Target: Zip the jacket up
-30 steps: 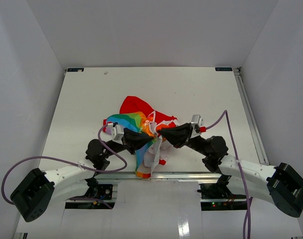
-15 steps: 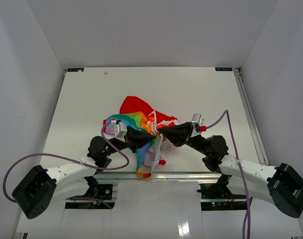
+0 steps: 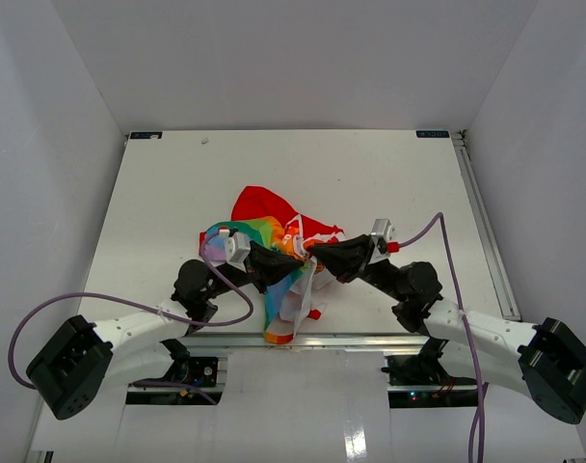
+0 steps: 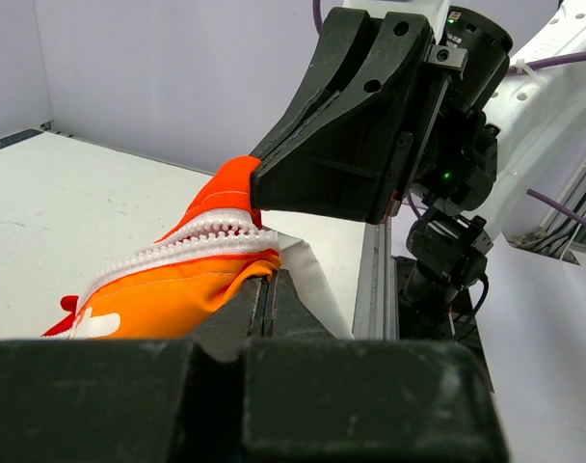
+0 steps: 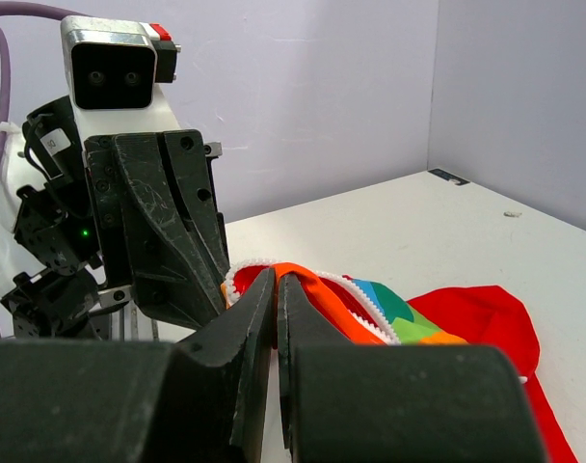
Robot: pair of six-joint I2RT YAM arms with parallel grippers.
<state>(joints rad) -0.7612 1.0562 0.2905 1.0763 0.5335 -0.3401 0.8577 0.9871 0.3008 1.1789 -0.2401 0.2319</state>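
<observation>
Rainbow-striped, red-lined soft fabric kid's jacket (image 3: 259,207) sits bunched on the white tabletop (image 3: 370,174), toward the near edge. Up close, the left gripper (image 4: 269,282) is clamped tight on its orange zipper edge, and the right gripper (image 5: 277,278) pinches that same toothed edge just beside it.

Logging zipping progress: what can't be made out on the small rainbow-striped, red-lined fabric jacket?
Slider on the white zipper teeth: top view, black left gripper and right gripper cover it; wrist views, the shut grippers block it.
Print on the jacket: top view, bunched folds, too small.
</observation>
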